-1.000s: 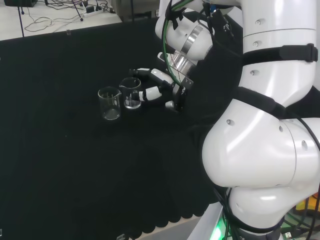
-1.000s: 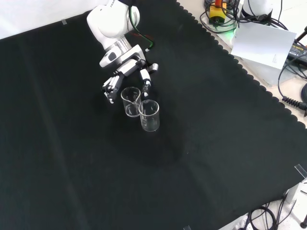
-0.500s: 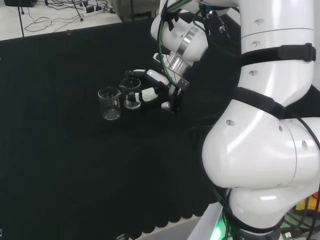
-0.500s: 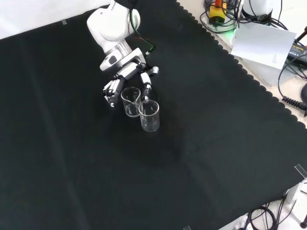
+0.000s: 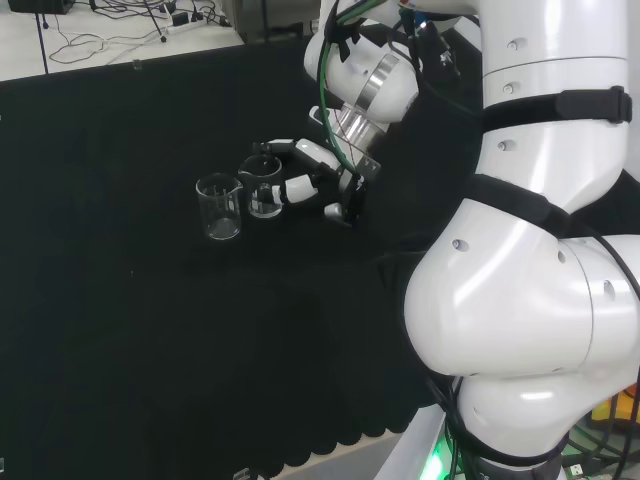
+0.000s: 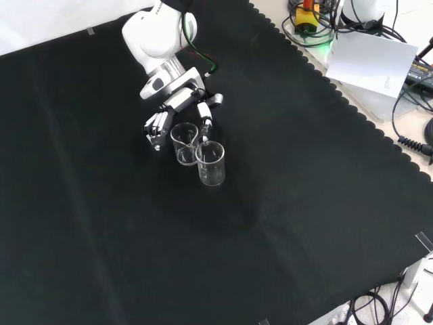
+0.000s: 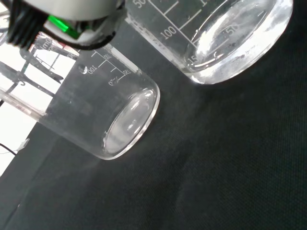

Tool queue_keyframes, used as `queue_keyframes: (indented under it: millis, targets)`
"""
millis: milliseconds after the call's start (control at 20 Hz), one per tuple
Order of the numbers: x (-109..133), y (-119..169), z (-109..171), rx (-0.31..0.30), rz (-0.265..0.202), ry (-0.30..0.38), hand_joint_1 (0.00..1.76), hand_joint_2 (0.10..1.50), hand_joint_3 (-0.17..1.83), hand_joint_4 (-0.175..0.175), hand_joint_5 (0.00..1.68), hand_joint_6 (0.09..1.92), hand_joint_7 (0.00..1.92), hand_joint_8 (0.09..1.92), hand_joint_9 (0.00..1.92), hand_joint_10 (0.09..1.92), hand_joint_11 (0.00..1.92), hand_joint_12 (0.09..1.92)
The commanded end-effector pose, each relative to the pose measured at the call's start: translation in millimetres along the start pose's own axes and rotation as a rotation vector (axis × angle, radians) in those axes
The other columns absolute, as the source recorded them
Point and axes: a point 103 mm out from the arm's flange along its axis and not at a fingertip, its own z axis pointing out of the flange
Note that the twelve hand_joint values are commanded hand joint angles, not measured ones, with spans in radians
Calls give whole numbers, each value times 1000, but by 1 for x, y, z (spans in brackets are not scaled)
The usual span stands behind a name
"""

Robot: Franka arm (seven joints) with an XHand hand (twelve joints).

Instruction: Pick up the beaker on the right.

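Two clear glass beakers stand upright and close together on the black cloth. In the head view the right beaker (image 5: 263,188) is next to the hand (image 5: 322,178), and the left beaker (image 5: 219,208) stands apart from it. In the front view the hand (image 6: 177,100) comes down from the top, with fingers (image 6: 155,126) on one side of the nearer beaker (image 6: 184,143) and the thumb (image 6: 206,122) on the other, only slightly bent. The second beaker (image 6: 210,163) is just below it. The wrist view has both beakers close up (image 7: 230,38) (image 7: 105,115).
Black cloth (image 6: 284,203) spreads wide around the beakers. The arm's big white links (image 5: 530,250) take up the right of the head view. Cables and a sheet of paper (image 6: 369,61) lie beyond the cloth's scalloped edge at the front view's top right.
The hand has barely moved, and fingers and thumb sit much as before at the right beaker. Both beakers stay where they were.
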Motion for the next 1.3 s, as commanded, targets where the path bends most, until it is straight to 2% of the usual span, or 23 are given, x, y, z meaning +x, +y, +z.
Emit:
queue_keyframes:
  millis: [50, 800, 1300]
  targets:
    - [0, 2, 1, 3, 5, -10, 858, 535, 553, -37, 518, 87, 316, 657, 434, 602, 51, 1382]
    - [0, 6, 0, -7, 4, -5, 876, 554, 563, -37, 560, 87, 344, 665, 464, 605, 63, 1381]
    - [6, 13, 9, 13, -1, -6, 882, 558, 567, -38, 562, 87, 357, 665, 496, 605, 75, 1378]
